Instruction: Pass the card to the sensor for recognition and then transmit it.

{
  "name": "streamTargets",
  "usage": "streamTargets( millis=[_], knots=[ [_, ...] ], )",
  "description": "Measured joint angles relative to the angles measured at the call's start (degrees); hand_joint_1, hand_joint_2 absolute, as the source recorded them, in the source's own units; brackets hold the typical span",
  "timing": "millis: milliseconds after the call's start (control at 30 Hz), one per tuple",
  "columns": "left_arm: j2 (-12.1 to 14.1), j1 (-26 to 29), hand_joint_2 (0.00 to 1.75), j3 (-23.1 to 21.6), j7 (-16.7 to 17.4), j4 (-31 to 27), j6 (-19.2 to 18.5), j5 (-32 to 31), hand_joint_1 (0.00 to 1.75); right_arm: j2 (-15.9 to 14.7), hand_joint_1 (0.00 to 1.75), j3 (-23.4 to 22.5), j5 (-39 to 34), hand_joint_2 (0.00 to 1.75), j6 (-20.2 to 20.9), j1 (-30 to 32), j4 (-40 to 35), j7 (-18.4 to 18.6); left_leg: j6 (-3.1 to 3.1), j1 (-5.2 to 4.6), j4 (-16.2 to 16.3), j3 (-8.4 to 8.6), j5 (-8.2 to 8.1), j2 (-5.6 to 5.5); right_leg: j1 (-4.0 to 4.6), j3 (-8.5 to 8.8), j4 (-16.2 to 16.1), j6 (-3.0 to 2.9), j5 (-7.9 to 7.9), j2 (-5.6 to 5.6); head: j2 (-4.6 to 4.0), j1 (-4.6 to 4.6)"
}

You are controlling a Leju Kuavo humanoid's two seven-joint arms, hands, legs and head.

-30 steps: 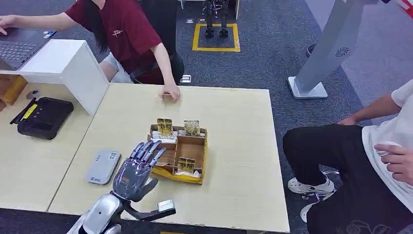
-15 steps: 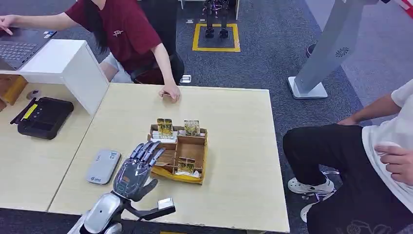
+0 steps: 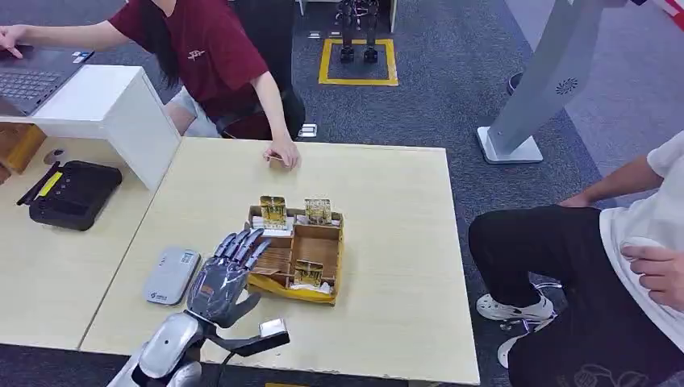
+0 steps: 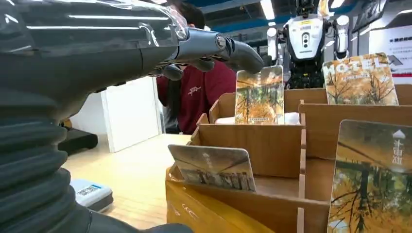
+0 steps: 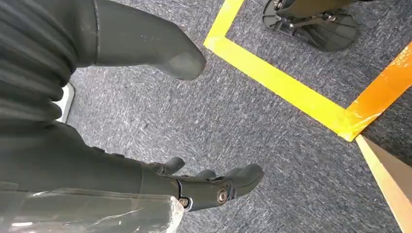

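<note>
Just ahead of the left hand, whose fingers are spread and empty, a cardboard card box is set on the bench. A neighbouring card could be knocked over if the fingers are brought in too wide. The nearest card, printed with autumn trees, is seen leaning in its compartment, just beyond the fingertips.

The left hand has a glossy silver-grey shell and darker segmented fingers; its forearm is polished silver. A grey ribbed cover sits behind the right hand.
</note>
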Motion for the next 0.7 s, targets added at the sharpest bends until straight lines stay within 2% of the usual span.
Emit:
streamTargets(
  millis=[700],
  knots=[
    [0.0,-0.2,1.75,0.3,-0.1,0.6,-0.7,0.9,0.00,0.0,0.00,0.0,0.0,1.75,0.0,0.0,0.0,0.0,0.00,0.00,0.0,0.00,0.00,0.00,0.00,0.00,0.0,0.00,0.00,0.01,0.00,0.00]
  ],
)
